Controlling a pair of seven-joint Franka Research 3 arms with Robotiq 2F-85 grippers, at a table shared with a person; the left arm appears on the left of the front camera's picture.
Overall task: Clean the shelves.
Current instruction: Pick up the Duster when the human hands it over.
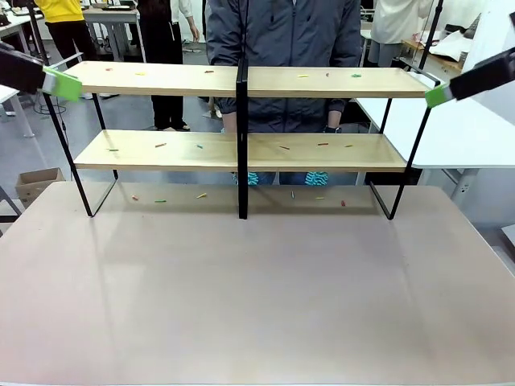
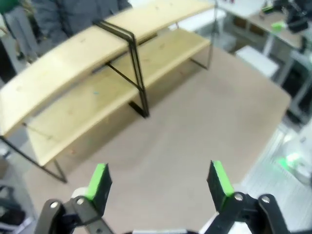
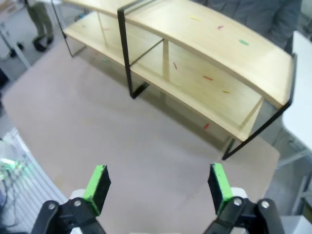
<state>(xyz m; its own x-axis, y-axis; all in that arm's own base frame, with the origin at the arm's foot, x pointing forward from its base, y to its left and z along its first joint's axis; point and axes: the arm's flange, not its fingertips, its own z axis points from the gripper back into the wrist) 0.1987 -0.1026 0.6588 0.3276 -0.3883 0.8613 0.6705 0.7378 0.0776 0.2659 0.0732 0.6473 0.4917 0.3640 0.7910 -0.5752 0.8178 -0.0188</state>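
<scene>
The left end effector (image 2: 158, 181) and the right end effector (image 3: 158, 181) are spread wide, empty, above the table (image 1: 257, 297) near the shelves (image 1: 161, 79).

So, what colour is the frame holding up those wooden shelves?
Black. The frame of the shelves shows best in the front view.

1. Two sets of shelves (image 1: 241, 121), each with two boards: a top board (image 1: 169, 79) and a lower board (image 1: 217, 153).
2. About eighteen small coloured bits (image 1: 356, 75): six on the top boards, six on the lower boards, six on the table (image 1: 257, 305) under the shelves.
3. Two grippers: the left gripper (image 2: 161, 183) and the right gripper (image 3: 158, 183).
4. One person (image 1: 282, 32) at the far side.
5. One box (image 1: 36, 183) on the floor.
</scene>
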